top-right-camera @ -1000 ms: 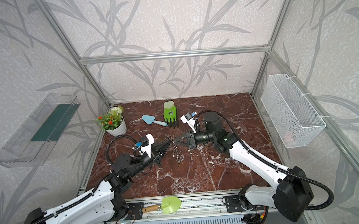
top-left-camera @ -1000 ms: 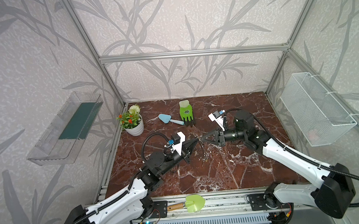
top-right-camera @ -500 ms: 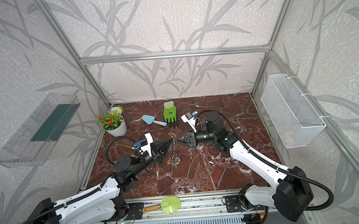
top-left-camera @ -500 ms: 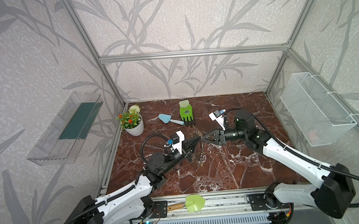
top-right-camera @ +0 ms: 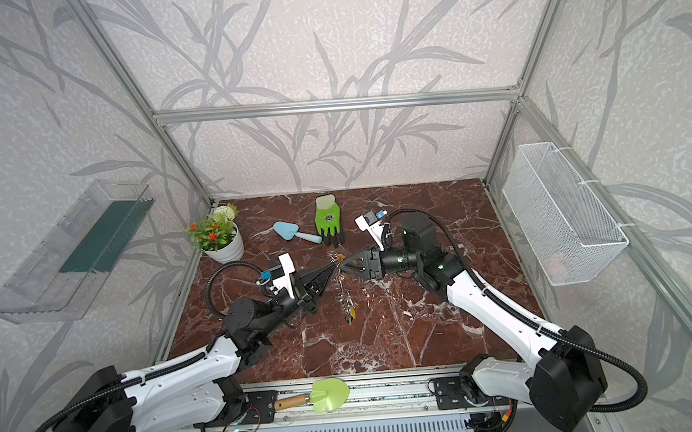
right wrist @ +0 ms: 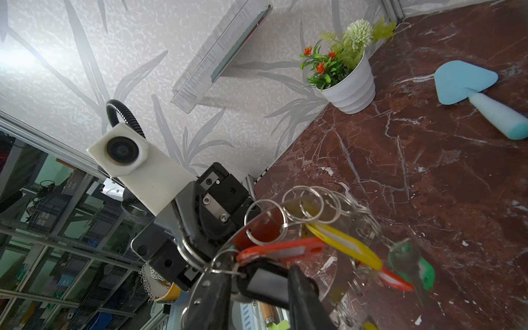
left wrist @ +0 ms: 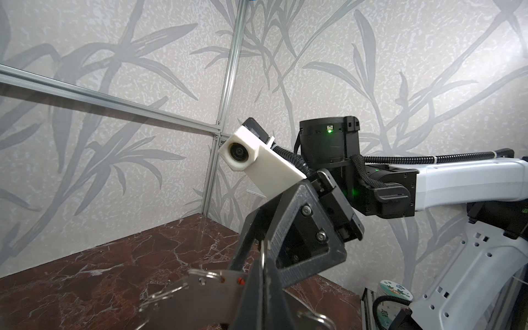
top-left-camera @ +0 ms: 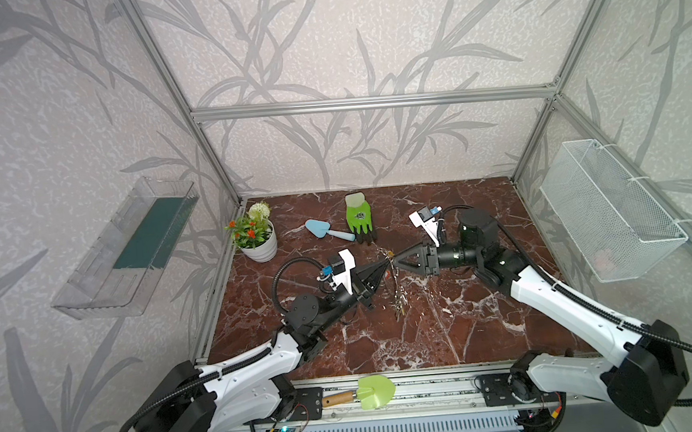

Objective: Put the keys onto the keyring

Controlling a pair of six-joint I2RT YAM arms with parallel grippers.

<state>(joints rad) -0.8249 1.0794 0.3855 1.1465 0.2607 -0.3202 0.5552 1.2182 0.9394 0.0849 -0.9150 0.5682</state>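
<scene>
Grey metal keyring (left wrist: 200, 303) hung above the bench (top-left-camera: 469, 329), clamped in the left end effector (top-left-camera: 384, 267), with red-, yellow- and green-tagged keys (right wrist: 343, 243) dangling from its rim. Right end effector (top-left-camera: 396, 259) had its jaws apart around the black tag (right wrist: 265, 281). Threading looked nearly finished, with no loose keys in sight. No writing was legible.

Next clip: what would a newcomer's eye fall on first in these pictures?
The two arms meet tip to tip in the middle of both top views: the left gripper is shut on the flat metal keyring, and the right gripper faces it. A bunch of keys with red, yellow and green tags hangs beneath them. Further back lies a bright green glove.
</scene>
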